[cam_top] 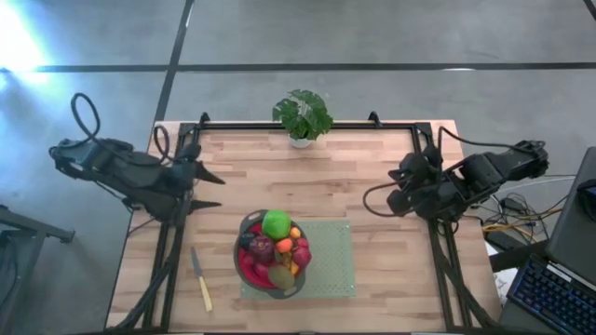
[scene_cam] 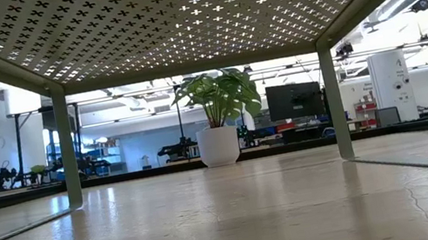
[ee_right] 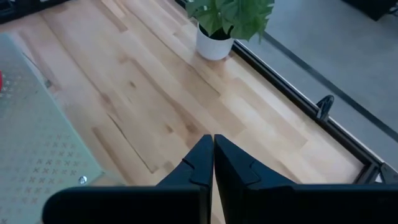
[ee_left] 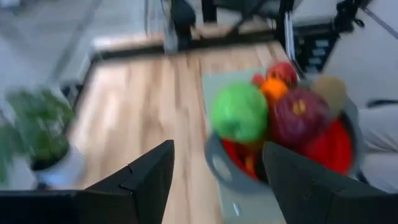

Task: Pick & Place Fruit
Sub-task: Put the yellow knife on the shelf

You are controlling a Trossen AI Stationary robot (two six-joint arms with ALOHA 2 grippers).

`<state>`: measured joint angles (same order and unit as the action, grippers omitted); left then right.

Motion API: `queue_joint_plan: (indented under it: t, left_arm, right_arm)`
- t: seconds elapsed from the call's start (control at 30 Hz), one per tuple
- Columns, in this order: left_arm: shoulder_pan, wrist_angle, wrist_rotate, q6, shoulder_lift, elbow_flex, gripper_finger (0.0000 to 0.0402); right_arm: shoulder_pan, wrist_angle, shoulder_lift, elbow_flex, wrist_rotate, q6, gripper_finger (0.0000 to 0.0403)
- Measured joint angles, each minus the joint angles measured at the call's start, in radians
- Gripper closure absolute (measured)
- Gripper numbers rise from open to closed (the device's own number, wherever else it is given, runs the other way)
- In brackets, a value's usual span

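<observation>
A grey bowl (cam_top: 246, 226) stands on a green mat (cam_top: 328, 262) near the table's front middle. Piled in it are the fruit: a green ball (cam_top: 276, 223), a dark-red lump (cam_top: 263, 248), small orange (cam_top: 283, 246) and red pieces. My left gripper (cam_top: 216, 190) hangs open above the table's left side, left of the bowl. In the left wrist view its fingers (ee_left: 214, 146) frame the bowl (ee_left: 217, 165), the green ball (ee_left: 239, 112) and the dark-red lump (ee_left: 297, 115) farther off. My right gripper (cam_top: 399, 181) is shut on nothing over the table's right side (ee_right: 213, 138).
A potted plant (cam_top: 303, 116) stands at the far edge's middle (scene_cam: 216, 124) (ee_right: 217, 28). A pale-handled knife (cam_top: 201, 279) lies left of the bowl, near the front edge. A dark frame (cam_top: 279, 124) runs around the table. Bare wood lies between the arms.
</observation>
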<state>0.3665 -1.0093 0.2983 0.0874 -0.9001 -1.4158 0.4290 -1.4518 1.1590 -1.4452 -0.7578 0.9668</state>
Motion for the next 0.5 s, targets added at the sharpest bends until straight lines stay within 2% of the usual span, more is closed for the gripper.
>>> queue_joint_plan:
  t: [0.2,0.33,0.5]
  left_arm:
    - [0.041,-0.265,-0.067,0.146,0.004,-0.035,0.0152]
    - [0.047,-0.311,-0.125,0.245,0.004,-0.014,0.0153]
    - [0.048,-0.331,-0.224,0.251,0.007,0.035,0.0154]
  right_arm:
    - [0.0,0.0,-0.018,0.0,-0.001,0.02,0.0394]
    - [0.0,0.0,-0.015,0.0,-0.012,0.028,0.0394]
    - [0.0,0.0,-0.005,0.0,-0.027,0.028,0.0394]
